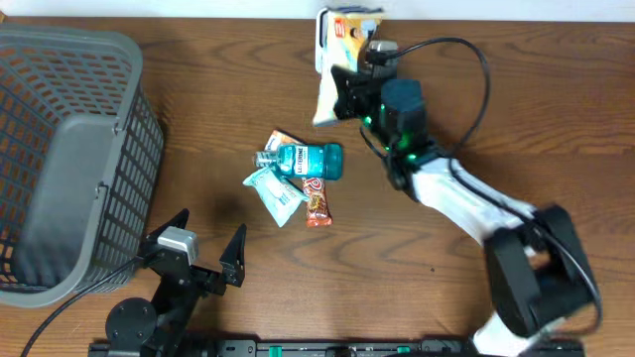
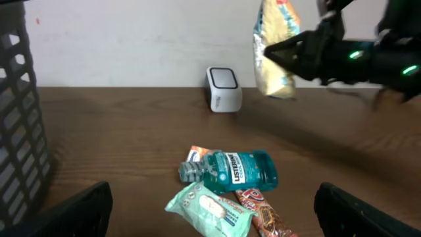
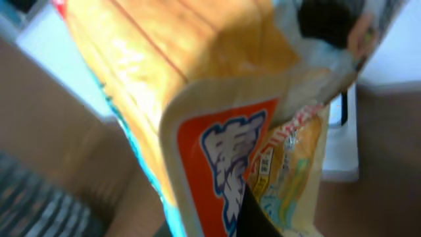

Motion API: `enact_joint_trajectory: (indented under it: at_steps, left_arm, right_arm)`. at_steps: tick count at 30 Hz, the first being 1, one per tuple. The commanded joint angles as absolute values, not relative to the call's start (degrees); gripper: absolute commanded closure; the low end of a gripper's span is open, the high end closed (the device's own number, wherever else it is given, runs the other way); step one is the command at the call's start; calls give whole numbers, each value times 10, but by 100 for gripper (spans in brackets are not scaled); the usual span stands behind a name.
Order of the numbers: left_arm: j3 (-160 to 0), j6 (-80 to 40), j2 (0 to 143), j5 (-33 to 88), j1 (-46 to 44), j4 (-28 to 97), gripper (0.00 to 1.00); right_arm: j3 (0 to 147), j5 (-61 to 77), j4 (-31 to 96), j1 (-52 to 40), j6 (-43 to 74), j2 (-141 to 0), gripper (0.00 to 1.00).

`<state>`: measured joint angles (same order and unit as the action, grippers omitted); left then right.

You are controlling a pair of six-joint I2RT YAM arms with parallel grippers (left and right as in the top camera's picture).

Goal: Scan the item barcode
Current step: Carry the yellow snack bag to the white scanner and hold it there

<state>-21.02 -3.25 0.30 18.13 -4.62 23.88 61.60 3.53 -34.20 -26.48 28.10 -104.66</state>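
We are working at a wooden table (image 1: 198, 89) with a grey basket (image 1: 60, 149) sitting at its left. Our right gripper (image 1: 344, 87) is clamping a snack bag (image 2: 276, 79), holding it in the air above the white scanner (image 2: 223, 89). Our left gripper (image 1: 212, 224) is gaping wide, empty, near the mouthwash bottle (image 1: 308, 161) and wipes pack (image 1: 275, 190).
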Motion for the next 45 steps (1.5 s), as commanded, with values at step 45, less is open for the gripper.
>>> enact_joint_trajectory:
  at_steps: [45]
  left_arm:
    - [-209, -40, 2, 189, -48, 238, 2]
  right_arm:
    - [1149, -84, -49, -227, 191, -1330, 99]
